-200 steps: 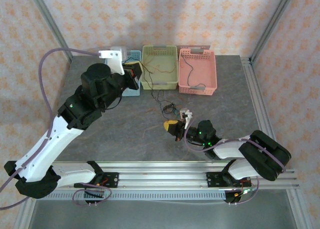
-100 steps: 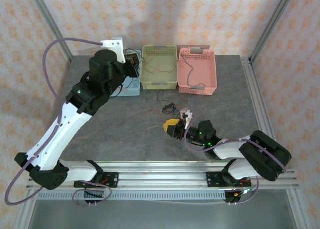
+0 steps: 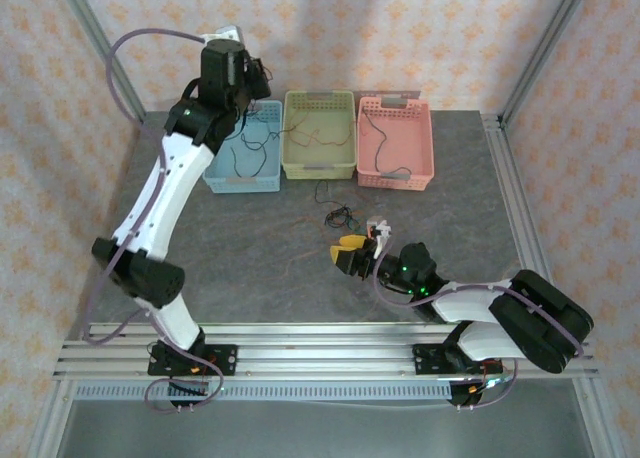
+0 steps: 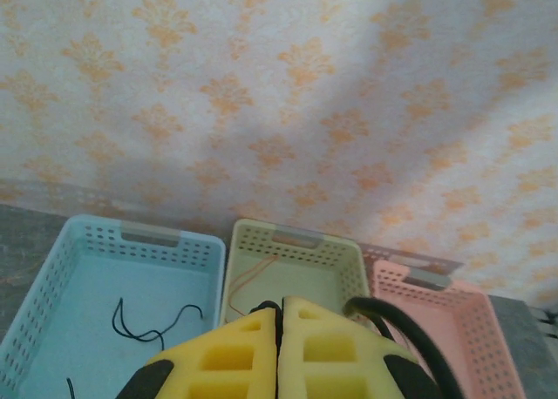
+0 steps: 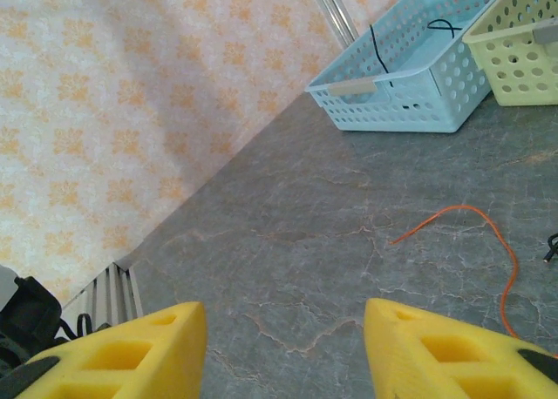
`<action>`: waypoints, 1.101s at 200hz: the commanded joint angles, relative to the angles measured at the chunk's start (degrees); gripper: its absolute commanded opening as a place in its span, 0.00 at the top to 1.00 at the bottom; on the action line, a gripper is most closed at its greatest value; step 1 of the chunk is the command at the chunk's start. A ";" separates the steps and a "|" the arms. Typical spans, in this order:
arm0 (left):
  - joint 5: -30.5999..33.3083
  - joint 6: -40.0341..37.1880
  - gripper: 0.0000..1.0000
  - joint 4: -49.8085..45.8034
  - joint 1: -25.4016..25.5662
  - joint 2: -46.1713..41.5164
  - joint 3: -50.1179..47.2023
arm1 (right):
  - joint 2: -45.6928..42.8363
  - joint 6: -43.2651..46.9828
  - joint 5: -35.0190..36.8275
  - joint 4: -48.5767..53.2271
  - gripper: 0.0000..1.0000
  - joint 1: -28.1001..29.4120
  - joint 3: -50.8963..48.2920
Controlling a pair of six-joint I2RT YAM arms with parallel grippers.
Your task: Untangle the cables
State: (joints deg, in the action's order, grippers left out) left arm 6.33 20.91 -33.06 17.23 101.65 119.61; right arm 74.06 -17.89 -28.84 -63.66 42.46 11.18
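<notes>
My left gripper (image 3: 243, 75) is raised high above the blue basket (image 3: 212, 183); its yellow fingers are pressed together (image 4: 281, 305) with a loop of black cable (image 4: 266, 308) pinched at their tips. More black cable (image 4: 148, 327) lies on that basket's floor. A small tangle of thin black cables (image 3: 340, 216) sits mid-table, and a red-orange cable (image 5: 488, 242) curves across the stone top. My right gripper (image 3: 352, 252) hovers low beside the tangle, its jaws partly open (image 5: 283, 316) over bare table.
Three baskets line the far edge: blue, yellow-green (image 3: 320, 168) with an orange wire (image 3: 315, 138) in it, and pink (image 3: 395, 178) with a dark wire. A small white camera mount is fixed to the right gripper. Frame posts stand at the corners.
The left arm has swung across and slightly down to high above the blue basket's far rim. The right gripper has barely shifted.
</notes>
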 commanded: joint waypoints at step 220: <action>-9.93 5.79 0.14 2.12 -8.70 -7.54 -35.38 | -20.42 -4.82 15.29 35.97 0.48 -6.32 7.50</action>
State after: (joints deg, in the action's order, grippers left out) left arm -2.37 23.59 -39.13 8.62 108.49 95.39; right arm 58.24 -22.26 -22.11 -46.72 36.58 13.02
